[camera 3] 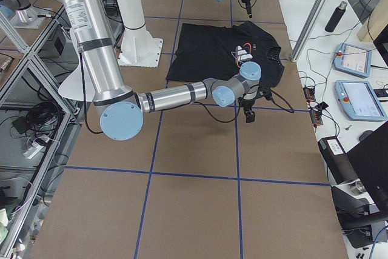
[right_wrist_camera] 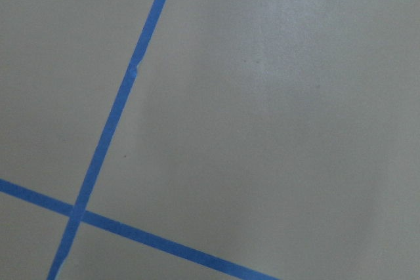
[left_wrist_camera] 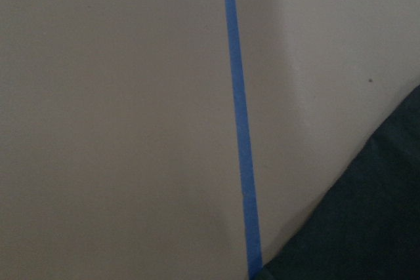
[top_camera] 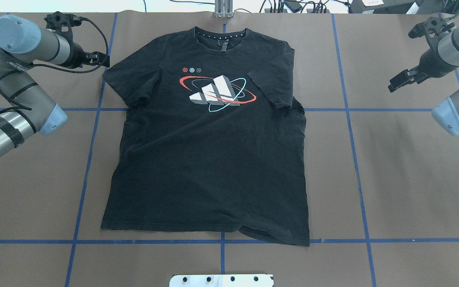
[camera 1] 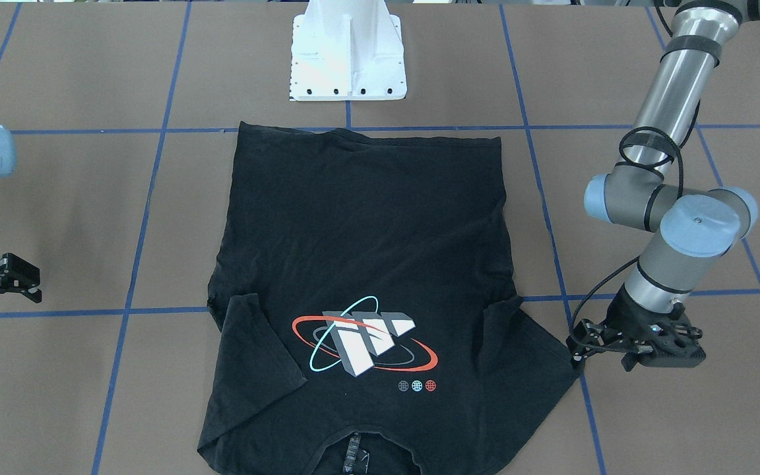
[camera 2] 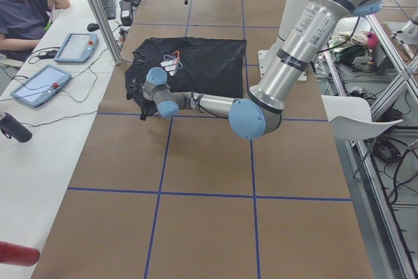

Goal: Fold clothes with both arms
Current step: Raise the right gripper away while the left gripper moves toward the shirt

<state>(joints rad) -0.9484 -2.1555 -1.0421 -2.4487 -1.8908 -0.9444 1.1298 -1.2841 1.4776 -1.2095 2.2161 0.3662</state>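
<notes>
From overhead, a black T-shirt (top_camera: pixel 209 159) lies flat, print up, on the bench (top_camera: pixel 412 179), with its hem nearest the robot and its collar at 12 o'clock. The chest print is three slanted white bars ringed by red and cyan ovals, beside three globe icons; no words are readable. At 10 o'clock the left hand (top_camera: pixel 102 60) sits just beside a sleeve tip; it is wide open. At 2 o'clock the right hand (top_camera: pixel 399 81) hangs well apart, fingers parted, empty. Only the left view shows a seated person (camera 2: pixel 26 14) beyond.
</notes>
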